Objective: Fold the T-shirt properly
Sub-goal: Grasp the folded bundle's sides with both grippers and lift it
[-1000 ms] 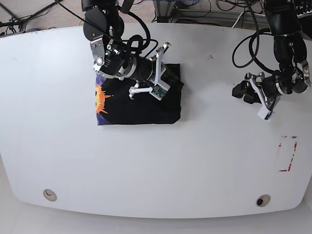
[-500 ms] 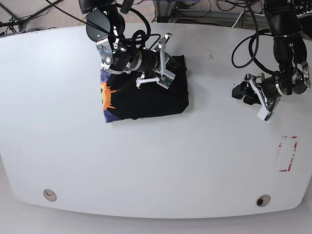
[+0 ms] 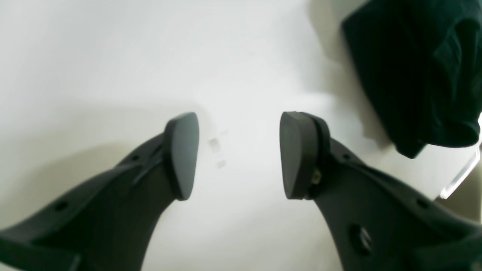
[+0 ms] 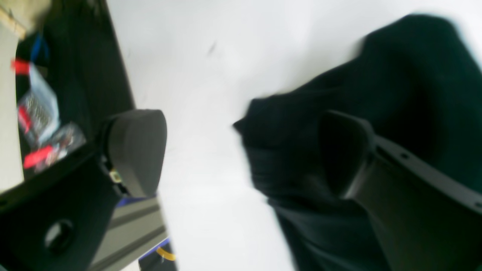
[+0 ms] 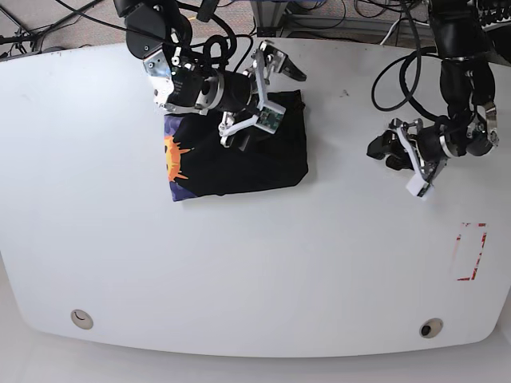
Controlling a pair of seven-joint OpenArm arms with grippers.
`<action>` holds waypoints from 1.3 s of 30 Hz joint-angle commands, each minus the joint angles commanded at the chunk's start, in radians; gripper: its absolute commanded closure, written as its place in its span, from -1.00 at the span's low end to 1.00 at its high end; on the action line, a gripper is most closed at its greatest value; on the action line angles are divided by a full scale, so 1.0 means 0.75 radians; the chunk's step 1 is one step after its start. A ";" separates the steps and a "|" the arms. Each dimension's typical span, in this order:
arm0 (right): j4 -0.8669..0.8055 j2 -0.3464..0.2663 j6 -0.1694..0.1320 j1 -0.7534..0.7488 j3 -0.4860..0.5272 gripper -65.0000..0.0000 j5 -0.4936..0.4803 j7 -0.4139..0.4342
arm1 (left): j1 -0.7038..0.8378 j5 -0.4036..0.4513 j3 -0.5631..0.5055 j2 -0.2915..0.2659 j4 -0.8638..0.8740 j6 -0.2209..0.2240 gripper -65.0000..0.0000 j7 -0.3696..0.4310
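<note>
While the left gripper (image 3: 233, 154) looks down in its wrist view, its two pads stand well apart over bare white table (image 3: 113, 56), released and holding nothing. The T-shirt (image 3: 410, 67) shows only as a dark mass at the upper right corner of that view, well off to one side of the jaws.

Seen from the right wrist, the right gripper (image 4: 241, 154) is also spread wide. One finger is over bare table and the other is in front of the black cloth (image 4: 395, 86). The picture is blurred, so whether that finger touches the fabric is hard to say, but nothing is pinched between the pads.

From the base view, the shirt (image 5: 239, 155) lies as a folded, roughly rectangular packet at the upper left of the table (image 5: 263, 271), its long axis running left to right, with an orange and purple print at its left end. The right gripper (image 5: 263, 88) is at the packet's far right corner, so this arm is much the nearer. The left gripper (image 5: 387, 150) hangs well apart, with the shirt away on that view's left.
</note>
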State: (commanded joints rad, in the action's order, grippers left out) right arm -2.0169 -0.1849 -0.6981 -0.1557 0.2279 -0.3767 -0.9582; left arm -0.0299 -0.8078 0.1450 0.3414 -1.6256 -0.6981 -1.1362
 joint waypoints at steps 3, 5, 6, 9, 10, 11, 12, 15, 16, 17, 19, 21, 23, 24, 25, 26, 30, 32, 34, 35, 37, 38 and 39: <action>0.008 0.002 0.000 0.029 -0.125 -0.88 0.002 0.004 | 0.000 0.045 -0.119 -0.029 -0.113 0.000 0.00 0.002; 0.012 0.002 0.000 0.076 -0.227 -0.88 0.002 0.004 | 0.000 0.113 -0.192 -0.076 -0.188 0.000 0.00 0.002; 0.016 0.002 0.000 0.092 -0.264 -0.88 0.002 0.004 | 0.000 0.145 -0.223 -0.096 -0.219 0.000 0.00 0.002; 0.043 0.000 0.000 0.143 -0.366 -0.74 0.004 0.004 | 0.000 0.217 -0.293 -0.141 -0.260 0.000 0.00 0.002; 0.057 0.000 0.000 0.170 -0.403 -0.63 0.010 0.004 | 0.000 0.239 -0.321 -0.164 -0.262 0.000 0.00 0.002; 0.084 0.000 0.000 0.198 -0.440 -0.49 0.012 0.002 | 0.000 0.262 -0.348 -0.186 -0.264 0.000 0.00 0.002; 0.131 -0.002 0.000 0.229 -0.473 -0.26 0.012 0.002 | 0.000 0.291 -0.372 -0.211 -0.264 0.000 0.00 0.002; 0.235 -0.020 0.000 0.299 -0.501 0.22 0.012 0.002 | 0.006 0.342 -0.421 -0.270 -0.264 0.000 0.00 0.002; 0.268 -0.035 0.000 0.319 -0.501 0.36 0.014 0.002 | 0.018 0.364 -0.440 -0.288 -0.264 0.000 0.03 0.004; 0.295 -0.045 0.000 0.331 -0.499 0.45 0.014 0.002 | 0.025 0.381 -0.450 -0.301 -0.264 0.000 0.06 0.004; 0.389 -0.057 0.000 0.362 -0.493 0.65 0.006 0.002 | 0.043 0.440 -0.489 -0.344 -0.262 0.000 0.22 0.035; 0.444 -0.057 0.000 0.381 -0.493 0.66 0.008 0.004 | 0.055 0.493 -0.528 -0.360 -0.256 0.000 0.29 0.063; 0.507 -0.057 0.000 0.387 -0.493 0.66 0.016 0.027 | 0.086 0.567 -0.563 -0.366 -0.252 0.000 0.30 0.090; 0.540 -0.057 0.000 0.387 -0.493 0.66 0.016 0.059 | 0.090 0.601 -0.579 -0.368 -0.239 0.000 0.30 0.098; 0.587 -0.059 0.000 0.385 -0.491 0.66 0.016 0.110 | 0.090 0.642 -0.606 -0.368 -0.207 0.000 0.30 0.108; 0.630 -0.065 0.000 0.385 -0.479 0.66 0.016 0.158 | 0.088 0.669 -0.622 -0.368 -0.174 0.000 0.30 0.115; 0.755 -0.123 0.000 0.368 -0.391 0.67 0.018 0.286 | 0.070 0.691 -0.634 -0.356 -0.047 0.000 0.30 0.137; 0.802 -0.145 0.000 0.346 -0.372 0.67 0.018 0.333 | 0.035 0.691 -0.636 -0.323 0.014 0.000 0.30 0.174; 0.816 -0.153 0.000 0.313 -0.376 0.68 0.016 0.376 | -0.004 0.685 -0.651 -0.260 0.082 0.000 0.30 0.219; 0.816 -0.160 0.000 0.291 -0.376 0.68 0.016 0.391 | -0.029 0.685 -0.665 -0.239 0.117 0.000 0.30 0.239; 0.814 -0.166 0.000 0.248 -0.376 0.68 0.016 0.407 | -0.108 0.685 -0.700 -0.200 0.200 0.000 0.30 0.280; 0.812 -0.174 0.000 0.233 -0.376 0.68 0.016 0.407 | -0.139 0.685 -0.712 -0.188 0.227 0.000 0.30 0.284; 0.786 -0.188 0.000 0.207 -0.376 0.68 0.010 0.407 | -0.190 0.685 -0.730 -0.176 0.280 0.000 0.30 0.284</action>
State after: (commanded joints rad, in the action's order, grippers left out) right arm -1.4277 -0.3261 -0.6981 -0.0008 -0.0545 -0.3690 -0.6529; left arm -0.1726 -0.2938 -0.4028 0.2094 -1.4154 -0.6981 -0.9229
